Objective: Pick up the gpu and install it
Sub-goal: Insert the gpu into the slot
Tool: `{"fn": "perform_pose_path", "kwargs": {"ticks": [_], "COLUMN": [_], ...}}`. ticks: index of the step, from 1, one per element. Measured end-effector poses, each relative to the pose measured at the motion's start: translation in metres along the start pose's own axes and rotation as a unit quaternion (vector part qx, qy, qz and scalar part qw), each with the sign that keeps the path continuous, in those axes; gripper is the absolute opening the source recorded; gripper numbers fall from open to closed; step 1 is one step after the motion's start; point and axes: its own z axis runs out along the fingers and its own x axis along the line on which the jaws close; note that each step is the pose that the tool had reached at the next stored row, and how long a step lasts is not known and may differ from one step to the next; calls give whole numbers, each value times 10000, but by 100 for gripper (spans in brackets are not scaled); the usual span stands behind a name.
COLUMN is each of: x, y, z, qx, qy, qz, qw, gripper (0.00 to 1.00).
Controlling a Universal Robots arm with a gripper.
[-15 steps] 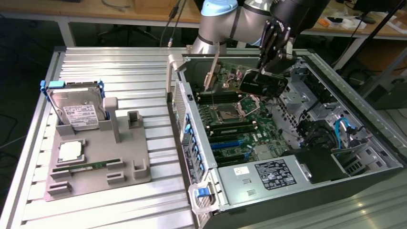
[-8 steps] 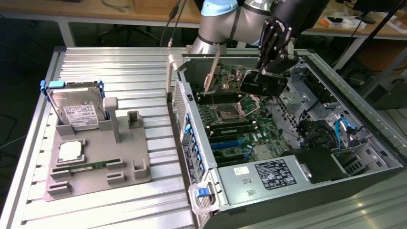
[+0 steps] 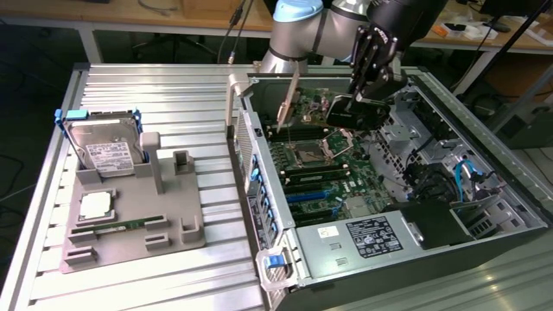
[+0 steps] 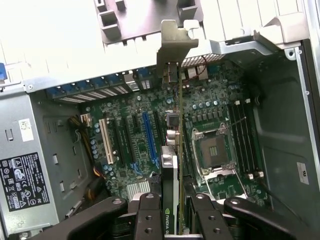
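**Graphics card held on edge over the open computer**

The gripper (image 3: 368,97) hangs over the open computer case (image 3: 432,240), its jaws clamped on the graphics card (image 3: 348,114) from both flat sides. In the wrist view the card (image 4: 175,150) shows edge-on. Its metal end bracket (image 4: 172,42) points toward the case's back wall, where the slot openings are. Held this way, the connector edge faces down at the main board (image 4: 125,145) and the bracket lines up with the rear of the case, which is what seating a card calls for.

The card looks raised clear of the board and not yet in any slot. It runs alongside the long blue slot (image 4: 149,135), between that slot and the processor socket (image 4: 212,150). Which slot sits right under it I cannot tell.

Out on the desk (image 3: 147,91), a grey holder (image 3: 173,227) keeps a hard drive (image 3: 108,149) propped upright, well apart from the case.
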Motion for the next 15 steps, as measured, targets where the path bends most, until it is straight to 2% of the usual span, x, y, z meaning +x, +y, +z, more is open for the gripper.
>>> {"fn": "perform_pose_path", "kwargs": {"ticks": [6, 15], "x": [-3, -5], "y": [0, 1], "z": [0, 0], "qx": [-6, -12], "qy": [11, 25], "qz": [-242, -558], "qw": [9997, 9984], "gripper": [27, 27]}}
